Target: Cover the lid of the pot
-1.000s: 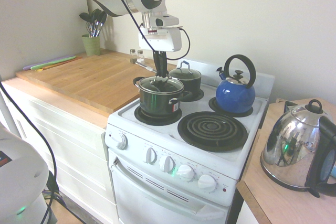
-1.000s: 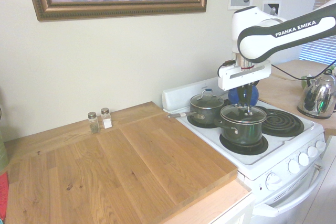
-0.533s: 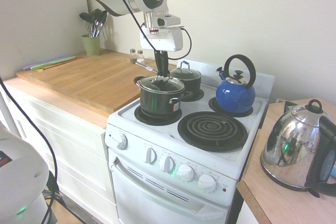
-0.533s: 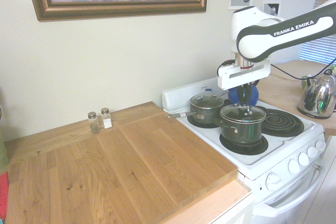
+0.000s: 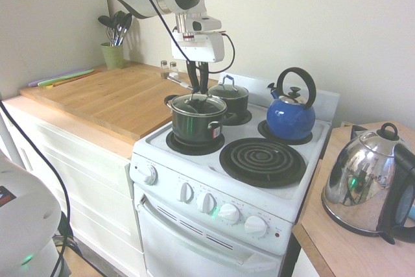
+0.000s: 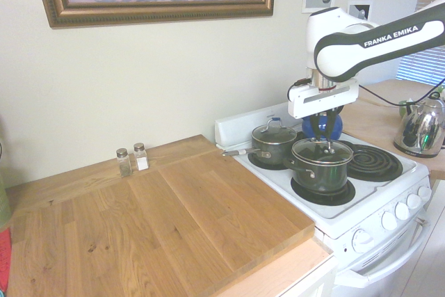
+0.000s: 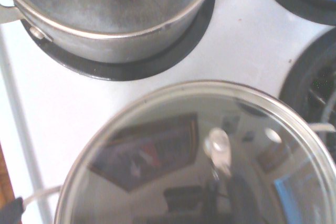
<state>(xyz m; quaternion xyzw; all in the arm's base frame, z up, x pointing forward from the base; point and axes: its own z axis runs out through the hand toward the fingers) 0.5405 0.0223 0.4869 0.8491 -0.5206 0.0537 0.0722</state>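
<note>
Okay, on the stove (image 5: pixel 163 186): the pot (image 5: pixel 192 128) is on the burner nearest the wooden counter, its lid (image 6: pixel 307 149) on top. Rim looks seated all round, though glare on the glass makes a small tilt hard to rule out. My gripper (image 5: pixel 200 91) is open, fingers apart, nothing held. Key relation: the knob (image 7: pixel 219 146) lies just below my fingertips, so I'd back off straight up, no sideways drift that could drag it.
</note>
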